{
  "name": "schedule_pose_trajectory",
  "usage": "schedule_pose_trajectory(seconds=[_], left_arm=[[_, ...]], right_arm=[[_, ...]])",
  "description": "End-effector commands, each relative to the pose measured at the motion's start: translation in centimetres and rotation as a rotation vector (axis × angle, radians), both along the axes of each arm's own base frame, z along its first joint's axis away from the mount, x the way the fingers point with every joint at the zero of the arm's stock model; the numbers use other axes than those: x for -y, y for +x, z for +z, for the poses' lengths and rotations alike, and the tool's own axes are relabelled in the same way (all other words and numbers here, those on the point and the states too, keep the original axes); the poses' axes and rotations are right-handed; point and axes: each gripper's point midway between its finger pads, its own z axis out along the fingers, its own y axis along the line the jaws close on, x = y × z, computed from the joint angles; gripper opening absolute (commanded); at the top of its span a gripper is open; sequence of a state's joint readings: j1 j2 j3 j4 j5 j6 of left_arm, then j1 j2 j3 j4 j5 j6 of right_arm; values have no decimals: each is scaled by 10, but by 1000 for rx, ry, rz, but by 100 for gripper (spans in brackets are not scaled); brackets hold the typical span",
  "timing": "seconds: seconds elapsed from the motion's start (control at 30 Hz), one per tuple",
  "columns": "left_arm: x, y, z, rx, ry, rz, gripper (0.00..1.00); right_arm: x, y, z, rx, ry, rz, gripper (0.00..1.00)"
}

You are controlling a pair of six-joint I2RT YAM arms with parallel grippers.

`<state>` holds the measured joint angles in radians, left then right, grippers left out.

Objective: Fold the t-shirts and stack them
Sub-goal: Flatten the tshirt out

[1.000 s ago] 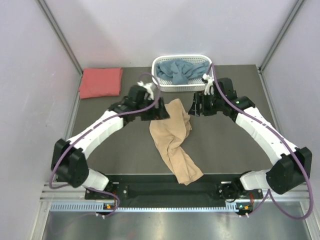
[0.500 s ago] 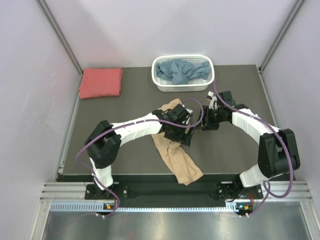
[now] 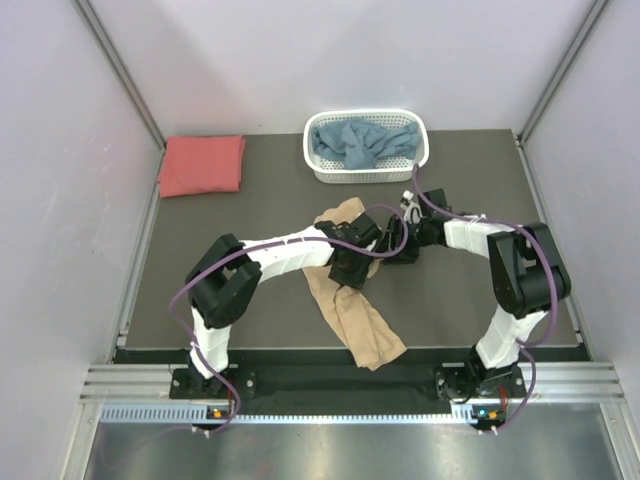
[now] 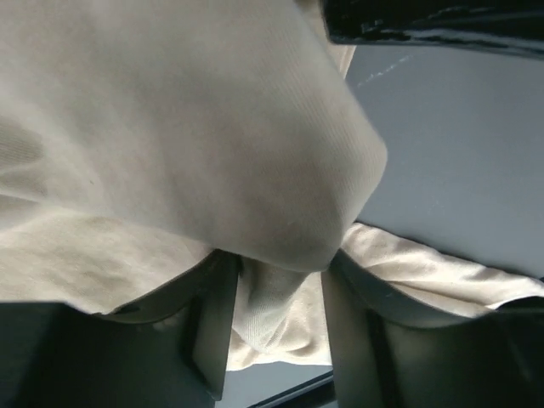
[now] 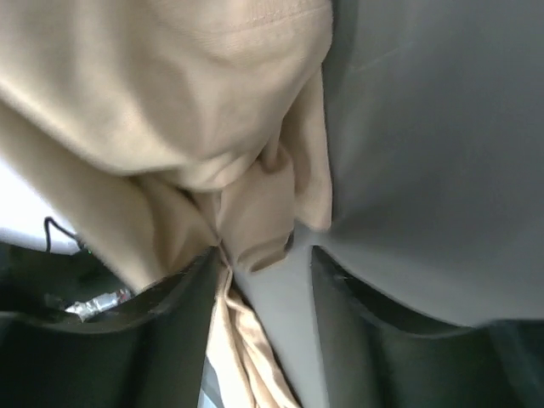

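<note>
Now the tan t-shirt (image 3: 352, 305) lies crumpled mid-desk. The left claw (image 4: 279, 293) is clamped on a fold of it. The right claw (image 5: 259, 255) is half-wide with cloth between its fingers, grip unclear. Best pinch one layer each, lift level, pull apart to spread flat. The coral-red t-shirt (image 3: 202, 165) sits folded at the far-left corner.

I saw that the tan shirt (image 3: 352, 305) was soft, dull cloth with a fine knit, the table (image 3: 250, 200) was dark, smooth and matt, and the basket (image 3: 365, 174) was hard white plastic.
</note>
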<state>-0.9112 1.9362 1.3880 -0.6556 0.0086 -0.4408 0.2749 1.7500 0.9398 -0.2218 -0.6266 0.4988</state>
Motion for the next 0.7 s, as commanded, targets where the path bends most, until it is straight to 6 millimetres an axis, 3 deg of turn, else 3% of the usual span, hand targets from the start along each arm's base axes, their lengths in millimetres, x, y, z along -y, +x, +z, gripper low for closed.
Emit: schedule_pose_trajectory(seconds=[0.0, 0.03, 0.07, 0.1, 0.17, 0.23, 0.3, 0.37, 0.4, 0.47, 0.5, 0.53, 0.67], left_arm=[[-1, 9, 10, 46, 10, -4, 36], [-2, 11, 13, 56, 13, 0, 15], [-6, 15, 17, 81, 27, 12, 3], [-9, 17, 28, 106, 24, 22, 0], [-14, 22, 45, 153, 18, 39, 0], [-25, 27, 75, 234, 5, 67, 0], [-36, 32, 108, 313, -20, 102, 0], [-57, 38, 128, 383, 7, 169, 0], [-66, 39, 148, 429, -15, 200, 0], [-84, 43, 168, 495, -9, 261, 0], [-92, 41, 188, 539, -47, 290, 0], [-101, 43, 195, 575, -44, 319, 0], [-129, 43, 237, 694, -104, 422, 0]], right_arm=[[-16, 22, 10, 70, 25, 11, 44], [-14, 24, 7, 68, 7, 3, 41], [-12, 28, 9, 83, -4, 2, 31], [-10, 29, 9, 90, -16, 1, 24], [-4, 34, 14, 123, -58, -4, 15], [3, 41, 28, 174, -86, -12, 1], [20, 44, 41, 217, -173, -23, 0], [40, 52, 76, 335, -268, -55, 0], [52, 45, 84, 336, -317, -69, 0], [76, 45, 123, 445, -409, -130, 0], [86, 35, 130, 437, -450, -142, 0], [101, 31, 152, 489, -489, -195, 0], [133, 7, 198, 562, -559, -307, 0]])
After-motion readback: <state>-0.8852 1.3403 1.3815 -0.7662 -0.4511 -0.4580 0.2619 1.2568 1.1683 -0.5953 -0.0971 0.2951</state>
